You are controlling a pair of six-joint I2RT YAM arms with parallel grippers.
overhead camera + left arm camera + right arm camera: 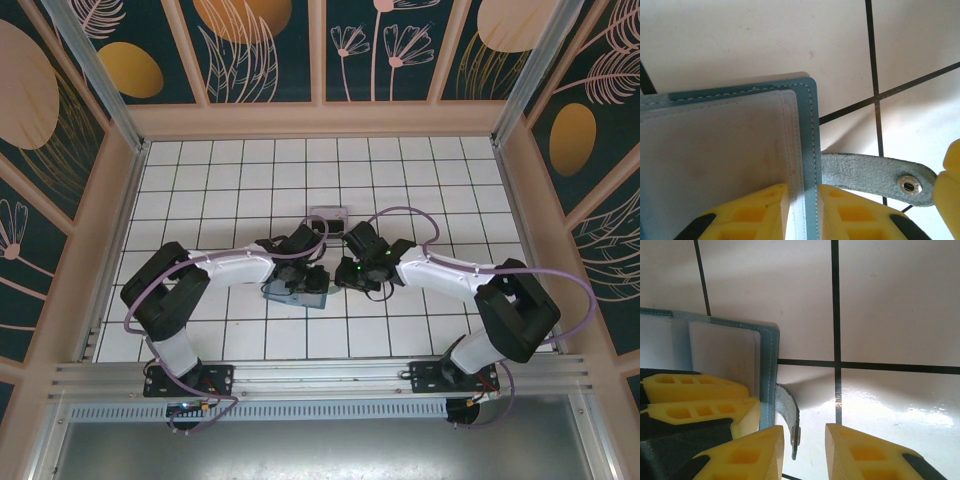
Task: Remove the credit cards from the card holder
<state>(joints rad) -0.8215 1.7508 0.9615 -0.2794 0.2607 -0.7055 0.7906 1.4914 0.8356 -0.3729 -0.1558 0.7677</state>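
Yellow fingers (765, 210) of the left gripper (802, 192) sit right up against the lens, parted over the stitched edge of the card holder (807, 125). The holder lies flat on the table (230, 170), roughly midway between the two arms. The right gripper (804, 432) is just beside it with its jaws spread. The holder's snap strap (790, 415) sits in the gap between them, and I can't see it being pinched.

Progress-wise, I'd call it early days. The strap is undone and the holder looks opened, but a pale card (715, 155) is tucked inside, so the actual pulling-out isn't done yet. One small pale rectangle (328, 212) lies on the tiles beyond the grippers, apart from the holder. It could be a card that's already out, but it's too small to be sure.

The surface is glossy white tile with dark grout lines, and there's a bit of glare on it in the right wrist view. The whole setup sits in a boxed-in booth with a light wooden frame. Its wall panels (260, 50) are dark teal, printed with line-drawn flowers and orange blobs. A metal rail (320, 375) runs along the near edge where the arms are bolted.
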